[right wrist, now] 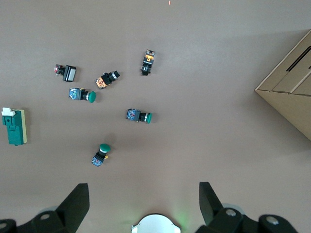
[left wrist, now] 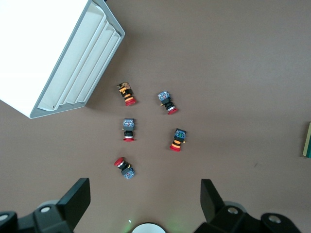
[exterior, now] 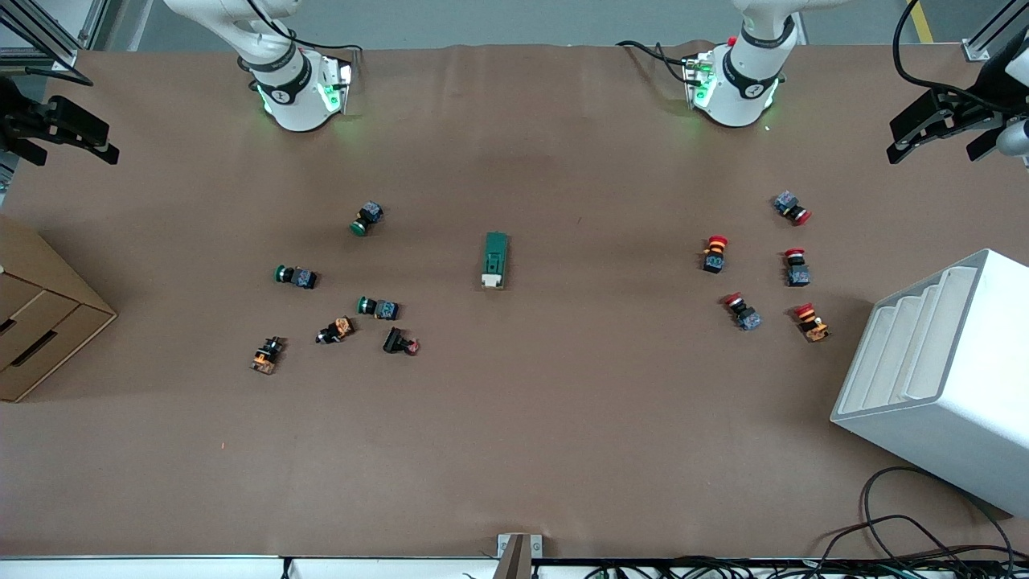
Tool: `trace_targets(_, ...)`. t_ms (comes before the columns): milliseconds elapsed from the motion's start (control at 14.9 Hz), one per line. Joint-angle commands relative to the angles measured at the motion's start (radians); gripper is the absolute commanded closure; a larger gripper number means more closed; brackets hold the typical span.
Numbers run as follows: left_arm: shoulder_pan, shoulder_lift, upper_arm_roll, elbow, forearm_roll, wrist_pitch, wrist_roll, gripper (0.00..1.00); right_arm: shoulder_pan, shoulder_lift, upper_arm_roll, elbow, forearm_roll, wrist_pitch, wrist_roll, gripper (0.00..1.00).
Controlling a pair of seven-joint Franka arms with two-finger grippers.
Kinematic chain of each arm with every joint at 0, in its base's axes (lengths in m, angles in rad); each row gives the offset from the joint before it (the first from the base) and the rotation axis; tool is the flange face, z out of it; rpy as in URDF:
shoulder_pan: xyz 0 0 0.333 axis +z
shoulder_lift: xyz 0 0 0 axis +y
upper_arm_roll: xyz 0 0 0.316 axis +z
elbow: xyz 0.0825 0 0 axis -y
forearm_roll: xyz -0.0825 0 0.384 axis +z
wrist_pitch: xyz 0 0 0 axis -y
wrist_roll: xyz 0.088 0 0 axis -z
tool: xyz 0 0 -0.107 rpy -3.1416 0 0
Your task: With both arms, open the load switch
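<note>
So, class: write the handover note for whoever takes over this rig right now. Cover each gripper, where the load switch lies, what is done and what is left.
Left gripper: open, holding nothing, raised at the left arm's end of the table, above the red-capped buttons.
Right gripper: open, holding nothing, raised at the right arm's end, near the cardboard box.
Load switch: flat on the table midway between the arms, white tab toward the front camera, untouched.
Green-capped buttons lie toward the right arm's end.
Done: nothing visible.
Left: bring both grippers to the switch, grasp it, open it.
</note>
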Motion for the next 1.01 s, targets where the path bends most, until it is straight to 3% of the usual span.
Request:
trace_targets(0,-0.001,0.004,-0.006,0.021,0.017,-0.020,-0.006,0.00,-0.001,-0.031,0.005,-0.032,-0.009,0.007,0.000,0.00)
trace_targets(202,-0.009,0.013,-0.009,0.021,0.018,-0.019,-0.011,0.00,-0.001,-0.031,0.005,-0.032,-0.009,0.009,-0.001,0.00)
trace_targets(403,-0.024,0.065,-0.045,0.016,0.004,0.067,-0.054,0.00,0.001,-0.029,0.005,-0.032,-0.009,0.010,-0.001,0.00)
trace_targets(941,-0.041,0.202,-0.399,-0.045,0.017,0.261,-0.693,0.00,0.001,-0.005,0.005,-0.004,-0.033,0.022,0.000,0.00)
